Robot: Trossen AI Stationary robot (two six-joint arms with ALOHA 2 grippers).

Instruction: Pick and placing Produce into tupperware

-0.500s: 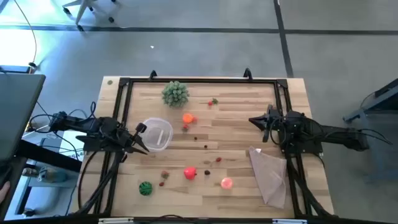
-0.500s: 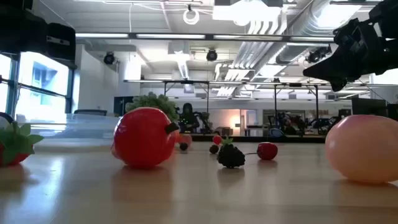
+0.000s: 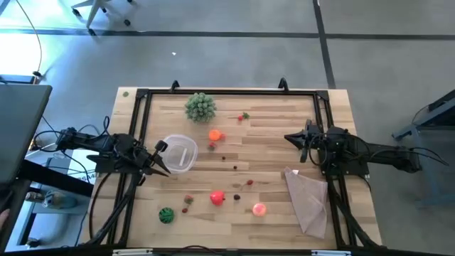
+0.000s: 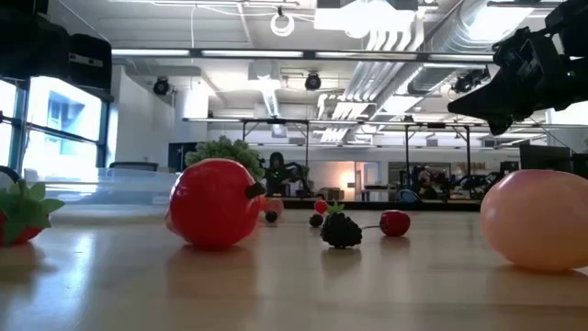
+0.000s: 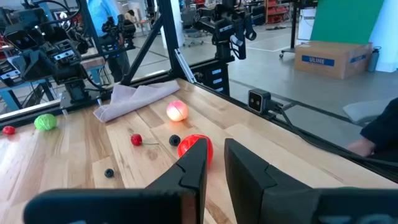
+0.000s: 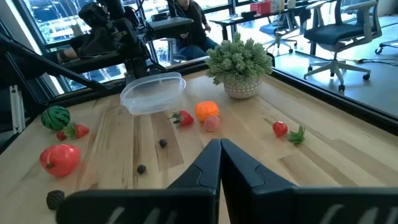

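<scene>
The tupperware, round and clear, stands left of the table's middle and also shows in the right wrist view. Produce lies scattered on the wood: an orange piece, a red ball, a pink ball, a green ball, strawberries and small berries. My left gripper is slightly open and empty at the tupperware's left side; whether it touches the rim I cannot tell. My right gripper is shut and empty near the table's right edge, pointing toward the middle.
A bushy green plant clump stands at the far edge. A tan cloth lies at the near right. A black frame runs around the tabletop. Bare wood shows between the orange piece and my right gripper.
</scene>
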